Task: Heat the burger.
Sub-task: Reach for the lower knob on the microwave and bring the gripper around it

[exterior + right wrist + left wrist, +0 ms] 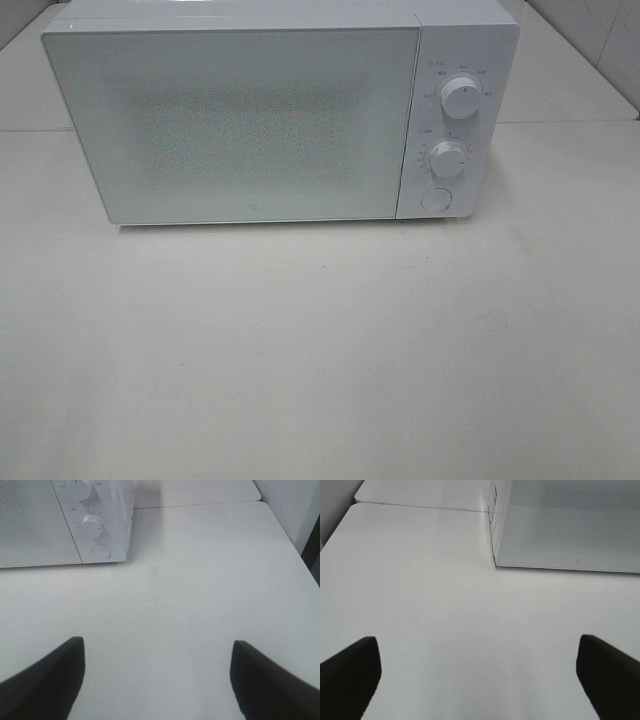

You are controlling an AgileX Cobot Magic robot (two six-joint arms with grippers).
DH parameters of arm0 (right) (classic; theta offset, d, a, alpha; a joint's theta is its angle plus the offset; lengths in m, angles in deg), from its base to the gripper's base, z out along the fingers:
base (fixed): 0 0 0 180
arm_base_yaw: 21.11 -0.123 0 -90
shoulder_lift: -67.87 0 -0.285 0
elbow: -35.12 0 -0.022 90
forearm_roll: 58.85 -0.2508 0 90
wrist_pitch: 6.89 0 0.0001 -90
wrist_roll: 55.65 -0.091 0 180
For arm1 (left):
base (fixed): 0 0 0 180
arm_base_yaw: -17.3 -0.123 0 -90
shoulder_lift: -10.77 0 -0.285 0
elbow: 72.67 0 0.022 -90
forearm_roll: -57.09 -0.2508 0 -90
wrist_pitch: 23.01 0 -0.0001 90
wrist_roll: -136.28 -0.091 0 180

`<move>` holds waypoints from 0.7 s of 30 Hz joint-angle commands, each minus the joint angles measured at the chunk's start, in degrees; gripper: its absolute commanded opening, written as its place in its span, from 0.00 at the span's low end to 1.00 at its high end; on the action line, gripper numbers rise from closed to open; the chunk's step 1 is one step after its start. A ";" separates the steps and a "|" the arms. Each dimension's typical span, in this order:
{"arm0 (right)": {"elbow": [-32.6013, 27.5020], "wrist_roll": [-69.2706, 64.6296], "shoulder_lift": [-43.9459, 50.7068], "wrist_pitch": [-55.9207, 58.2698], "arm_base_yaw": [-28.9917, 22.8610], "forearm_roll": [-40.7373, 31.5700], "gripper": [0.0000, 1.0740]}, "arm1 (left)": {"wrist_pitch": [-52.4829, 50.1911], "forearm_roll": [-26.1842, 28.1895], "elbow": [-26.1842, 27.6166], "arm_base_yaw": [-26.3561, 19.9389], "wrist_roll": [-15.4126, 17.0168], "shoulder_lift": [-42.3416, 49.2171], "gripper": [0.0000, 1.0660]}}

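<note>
White table (320, 350); microwave (250, 120) door shut, interior unreadable. Left gripper (477, 641), right gripper (157, 642) both spread, empty.

White microwave (250, 120) on white table (320, 350), door seemingly shut; upper knob (461, 95), lower knob (449, 159), round button (435, 198).

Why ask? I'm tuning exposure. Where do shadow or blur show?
Exterior high view: soft light, white box-shaped microwave oven casts a thin shadow. Left wrist view: black left end effector blurred. Right wrist view: black right end effector blurred too.
</note>
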 commanded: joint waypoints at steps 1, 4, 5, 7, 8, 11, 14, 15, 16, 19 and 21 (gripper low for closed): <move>-0.46 -0.69 1.20 -0.17 0.34 -0.23 0.71 | -0.46 0.52 -0.23 0.06 0.17 1.55 0.92; -0.46 -0.69 1.20 -0.17 0.34 -0.34 0.71 | -0.46 0.52 -0.23 0.06 0.17 1.55 0.92; -0.46 -0.69 1.20 -0.17 0.34 -0.34 0.71 | -0.46 0.52 -0.23 0.06 0.17 1.55 0.92; -0.46 -0.69 1.20 -0.17 0.34 -0.34 0.71 | -0.46 0.52 -0.23 0.06 0.17 1.55 0.92; -0.46 -0.69 1.20 -0.17 0.34 -0.34 0.71 | -0.46 0.52 -0.23 0.06 0.17 1.55 0.92; -0.46 -0.69 1.20 -0.17 0.34 -0.11 0.71 | -0.46 0.52 -0.23 0.06 0.17 1.55 0.92; -0.06 -0.69 1.15 -0.92 0.34 -0.11 0.71 | -0.46 0.52 -0.23 0.06 0.17 1.55 0.92; 0.34 -0.69 1.09 -1.49 0.34 -0.11 0.71 | -0.46 0.52 -0.23 0.06 0.17 1.55 0.92; 0.80 -0.69 0.63 -3.21 0.34 -0.11 0.72 | -0.46 0.52 -0.23 0.06 0.17 1.55 0.92; 0.97 -0.69 -1.55 -6.25 0.34 -0.06 0.72 | -0.46 0.52 -0.23 0.06 0.17 1.55 0.92; 0.97 -0.69 -2.58 -6.99 0.34 -0.06 0.72 | -0.46 0.52 -0.23 0.06 0.17 1.55 0.92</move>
